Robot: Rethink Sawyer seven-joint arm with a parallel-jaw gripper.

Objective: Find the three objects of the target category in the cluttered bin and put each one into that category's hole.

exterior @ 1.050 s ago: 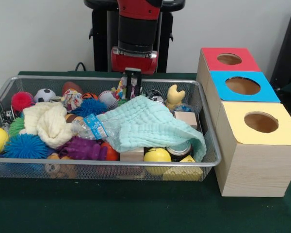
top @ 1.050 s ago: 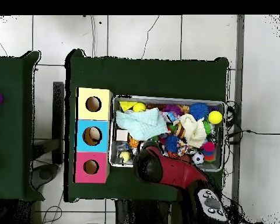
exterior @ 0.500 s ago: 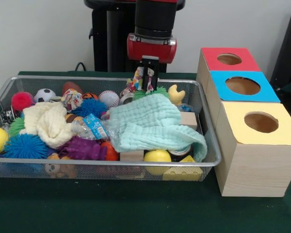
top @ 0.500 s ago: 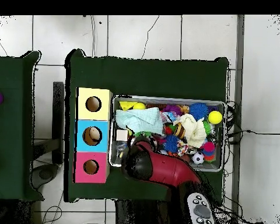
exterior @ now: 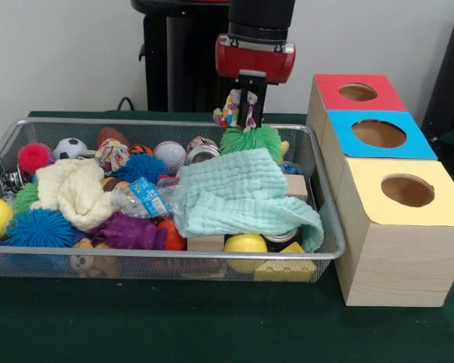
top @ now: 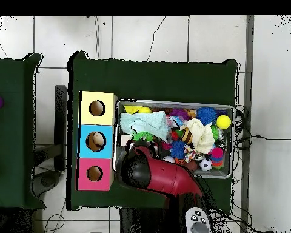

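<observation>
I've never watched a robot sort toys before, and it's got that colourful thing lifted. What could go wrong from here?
The gripper pinches only part of the multicoloured toy, so it might slip and fall back into the bin. The holes, like the red box's hole, look fairly small, so the dangling toy could catch on a rim.

Gripper (exterior: 249, 113) with multicolour toy (exterior: 233, 108) hangs above bin rim (exterior: 166, 123), green spiky ball right under it. Path to red box hole (exterior: 358, 92) unobstructed. Below: green spiky ball (exterior: 251, 140), mint cloth (exterior: 238, 193) cover bin's right half; left half packed.
</observation>
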